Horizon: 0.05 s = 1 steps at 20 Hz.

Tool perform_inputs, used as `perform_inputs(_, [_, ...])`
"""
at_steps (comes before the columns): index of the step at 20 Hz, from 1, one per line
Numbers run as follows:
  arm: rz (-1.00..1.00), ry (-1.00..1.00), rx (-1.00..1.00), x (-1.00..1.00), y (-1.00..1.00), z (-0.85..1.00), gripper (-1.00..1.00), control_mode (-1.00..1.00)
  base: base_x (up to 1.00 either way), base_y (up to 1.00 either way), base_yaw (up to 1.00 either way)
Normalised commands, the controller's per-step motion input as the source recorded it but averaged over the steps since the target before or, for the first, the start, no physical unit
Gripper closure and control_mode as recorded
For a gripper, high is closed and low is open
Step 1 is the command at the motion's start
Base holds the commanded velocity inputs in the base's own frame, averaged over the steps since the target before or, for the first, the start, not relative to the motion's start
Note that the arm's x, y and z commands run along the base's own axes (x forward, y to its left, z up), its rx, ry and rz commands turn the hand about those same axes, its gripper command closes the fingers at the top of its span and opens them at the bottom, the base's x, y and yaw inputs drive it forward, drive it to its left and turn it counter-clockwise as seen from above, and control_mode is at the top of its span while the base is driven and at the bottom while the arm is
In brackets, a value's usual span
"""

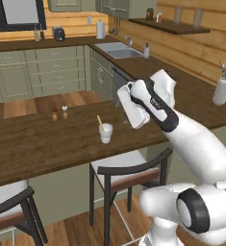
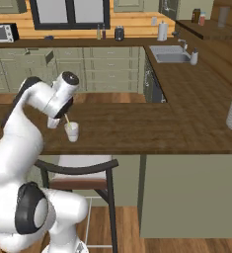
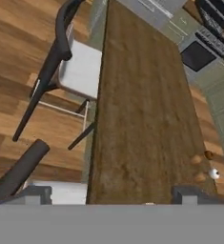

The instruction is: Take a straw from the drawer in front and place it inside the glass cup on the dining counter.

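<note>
**Straw standing in the glass cup, robot tool spread just beside it**

In the left base view, the glass cup point(image 1: 105, 132) sits at the centre of the frame on the dining surface point(image 1: 42, 144), a long dark wood slab running from the left edge towards the right. The pale-yellow straw point(image 1: 99, 121) stands in the cup, leaning to the upper left with its top above the rim. Two small shakers point(image 1: 59, 113) stand further back on the surface, to the upper left of the cup, well apart from it. The white arm rises from the lower right, and its hand ends just right of the cup.

In the right base view, the cup point(image 2: 72, 131) appears left of centre, with the straw point(image 2: 67, 119) rising from it towards the hand directly above. The tool itself is hidden behind the wrist here.

In the hand view, the tool point(image 3: 111, 196) shows at the bottom of the frame, its two dark fingertips point(image 3: 35, 194) set wide apart with nothing between them. Past them the wood surface point(image 3: 142, 109) stretches to the top of the frame. A dark-framed chair with a pale seat point(image 3: 80, 69) is in the upper left, and the shakers point(image 3: 211, 164) lie at the lower right edge.
</note>
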Motion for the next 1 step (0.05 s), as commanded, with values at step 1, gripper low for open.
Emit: perform_inputs(1, [-0.21,0.03,-0.37,-0.79,0.0,-0.07,-1.0,-1.0,0.0,0.0,0.0])
